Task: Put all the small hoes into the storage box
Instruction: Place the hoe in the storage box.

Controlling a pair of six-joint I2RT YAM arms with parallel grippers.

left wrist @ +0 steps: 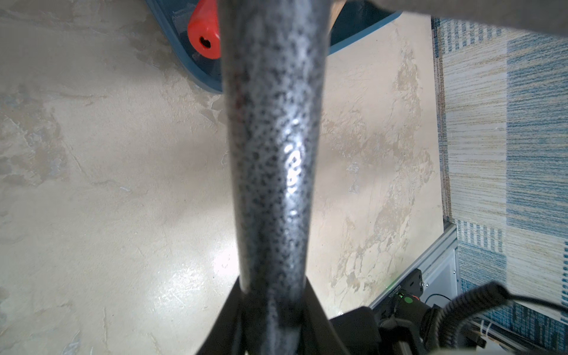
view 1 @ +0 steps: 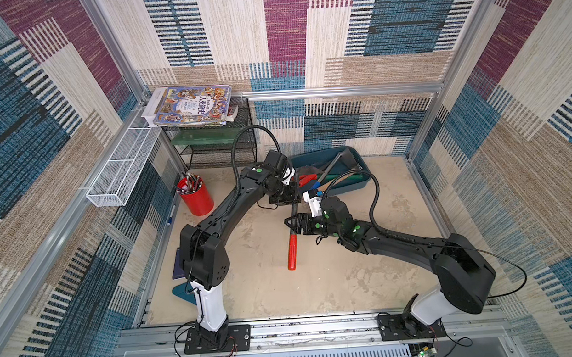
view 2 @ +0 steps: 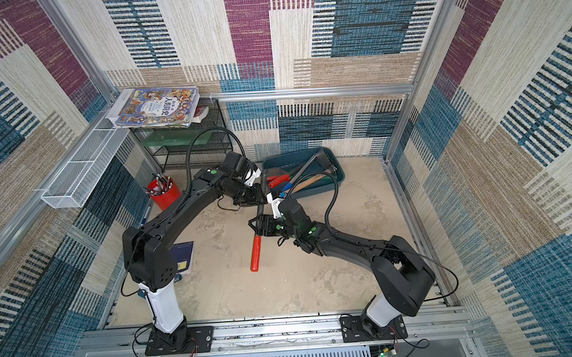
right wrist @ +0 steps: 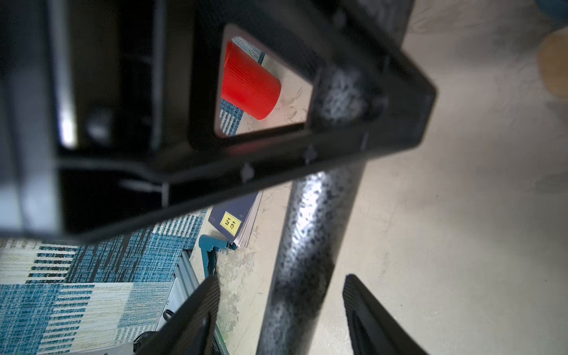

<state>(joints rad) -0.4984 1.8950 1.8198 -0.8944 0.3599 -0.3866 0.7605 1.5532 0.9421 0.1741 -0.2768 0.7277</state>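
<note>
The small hoe [view 1: 292, 247] has a speckled black shaft [left wrist: 273, 153] and a red grip, and lies lengthwise over the middle of the floor with the grip toward the front. My left gripper [view 1: 293, 195] [left wrist: 273, 307] is shut on the shaft's far part. My right gripper [view 1: 291, 223] [right wrist: 281, 284] straddles the shaft just above the red grip, open, with a gap on each side between the fingers [right wrist: 209, 295] and the shaft [right wrist: 307, 246]. The storage box [view 1: 323, 153] [view 2: 297, 153], a dark-teal tub, stands just behind both grippers. The hoe's blade is hidden.
Several tools [view 1: 307, 179] lie in the box. A red pen cup [view 1: 196, 197] stands at left, behind it a black wire rack [view 1: 218, 149] with books [view 1: 193, 105] on top. A white mesh basket [view 1: 124, 168] hangs on the left wall. A dark notebook [view 2: 184, 258] lies front left.
</note>
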